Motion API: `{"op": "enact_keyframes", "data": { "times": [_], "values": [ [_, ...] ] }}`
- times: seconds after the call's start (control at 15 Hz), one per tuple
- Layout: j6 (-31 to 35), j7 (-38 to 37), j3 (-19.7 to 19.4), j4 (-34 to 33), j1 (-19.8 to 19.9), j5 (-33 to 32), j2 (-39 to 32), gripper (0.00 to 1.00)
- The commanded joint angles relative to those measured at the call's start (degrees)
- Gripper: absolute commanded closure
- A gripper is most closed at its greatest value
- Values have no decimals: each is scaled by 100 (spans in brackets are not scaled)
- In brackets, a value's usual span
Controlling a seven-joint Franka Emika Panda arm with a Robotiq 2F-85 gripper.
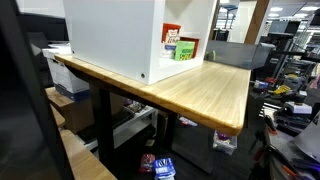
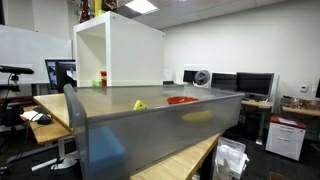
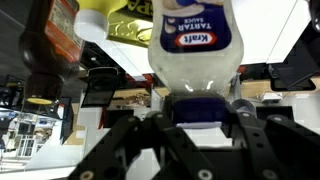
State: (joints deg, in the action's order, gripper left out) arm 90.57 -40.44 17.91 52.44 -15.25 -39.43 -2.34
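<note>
While our gripper point(image 3: 200, 110) clasps the tartar sauce bottle point(image 3: 195, 40) by its dark cap point(image 3: 199, 102) in the wrist view, a brown bottle point(image 3: 50, 45) stands just beside it and a yellow packet point(image 3: 128, 25) shows between them. We cannot tell where on the tabletop point(image 1: 210, 90) the held bottle is. A white cabinet point(image 1: 115, 35) stands toward one end of the tabletop.

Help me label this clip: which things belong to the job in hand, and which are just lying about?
In hand: tartar sauce bottle, gripped near its cap by the end effector.
Lying about: brown bottle, yellow packet beside it; white cubby, red box inside it, wooden table.
</note>
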Motion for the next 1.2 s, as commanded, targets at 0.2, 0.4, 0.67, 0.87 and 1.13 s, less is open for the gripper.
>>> {"op": "enact_keyframes", "data": {
  "times": [0.2, 0.4, 0.67, 0.87, 1.13],
  "values": [
    [445, -397, -208, 824, 142, 67, 467, 81],
    [560, -503, -316, 1005, 143, 86, 577, 81],
    [700, -608, -425, 1263, 111, 124, 740, 81],
    [561, -517, -389, 1027, 23, 35, 578, 56],
    [610, -522, -389, 1171, 11, 46, 684, 81]
  ]
}}
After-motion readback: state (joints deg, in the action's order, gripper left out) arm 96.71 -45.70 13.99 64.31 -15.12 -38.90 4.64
